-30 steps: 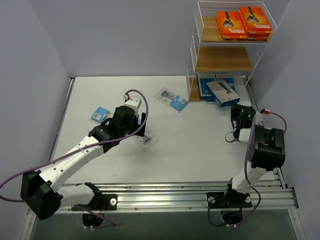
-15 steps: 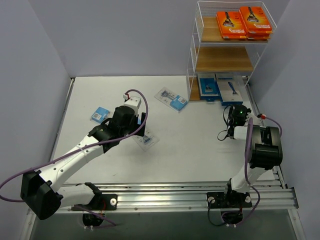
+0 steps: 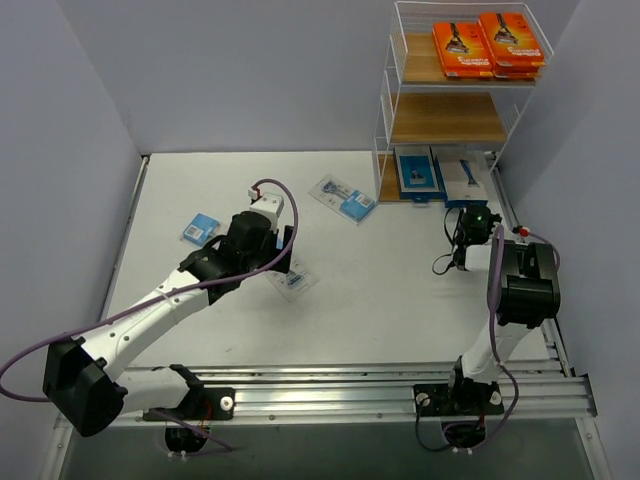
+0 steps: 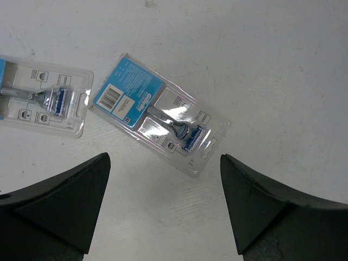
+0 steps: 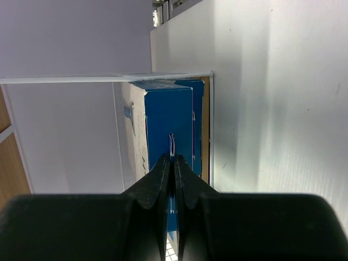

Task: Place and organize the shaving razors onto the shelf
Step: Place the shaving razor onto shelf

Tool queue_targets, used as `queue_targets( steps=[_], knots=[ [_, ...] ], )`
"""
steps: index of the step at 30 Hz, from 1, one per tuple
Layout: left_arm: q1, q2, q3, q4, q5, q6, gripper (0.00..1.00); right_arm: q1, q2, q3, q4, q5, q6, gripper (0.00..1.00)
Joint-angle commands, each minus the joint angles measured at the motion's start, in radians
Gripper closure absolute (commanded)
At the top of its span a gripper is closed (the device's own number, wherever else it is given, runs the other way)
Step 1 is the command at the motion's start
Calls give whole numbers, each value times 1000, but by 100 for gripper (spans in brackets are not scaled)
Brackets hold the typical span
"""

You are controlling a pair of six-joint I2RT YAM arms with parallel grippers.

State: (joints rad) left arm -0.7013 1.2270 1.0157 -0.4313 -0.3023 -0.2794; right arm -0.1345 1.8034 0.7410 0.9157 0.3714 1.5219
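Note:
The shelf (image 3: 388, 120) stands at the far right, its wire frame also in the right wrist view (image 5: 163, 78). Orange razor boxes (image 3: 488, 44) lie on its top tier. Two blue-and-grey boxes (image 3: 415, 172) lie on the bottom tier. My right gripper (image 3: 474, 222) is shut on the thin near edge of the right-hand one (image 3: 463, 178), seen end-on in the right wrist view (image 5: 168, 117) between my right gripper's tips (image 5: 174, 159). My left gripper (image 3: 270, 258) hovers open over a clear blister pack (image 4: 157, 120), jaws wide apart (image 4: 166, 206); a second pack (image 4: 43, 100) lies beside it.
Another blister pack (image 3: 342, 198) lies on the white table (image 3: 400, 280) to the left of the shelf. A small blue pack (image 3: 202, 228) lies at the left. The shelf's middle tier (image 3: 445, 118) is bare wood. Grey walls close in on both sides.
My right gripper moved toward the shelf and pushed the tilted blue-and-grey box straight onto the bottom tier beside the other one. The left arm has not moved.

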Motion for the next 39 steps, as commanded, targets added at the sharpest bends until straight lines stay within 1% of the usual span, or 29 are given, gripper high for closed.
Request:
queue_targets(
  steps=[1, 5, 17, 25, 39],
  knots=[
    [-4, 6, 29, 20, 6, -3, 9, 9, 27, 57, 44, 72, 1, 100],
    [-10, 9, 34, 14, 11, -3, 9, 18, 46, 86, 29, 103, -19, 100],
    [-13, 25, 40, 8, 5, 3, 9, 21, 186, 219, 41, 63, -32, 100],
    [-13, 40, 46, 3, 5, 8, 9, 19, 235, 248, 72, 38, -54, 100],
    [-13, 55, 50, -1, -6, 13, 9, 6, 298, 314, 77, -11, -59, 100]
  ],
)
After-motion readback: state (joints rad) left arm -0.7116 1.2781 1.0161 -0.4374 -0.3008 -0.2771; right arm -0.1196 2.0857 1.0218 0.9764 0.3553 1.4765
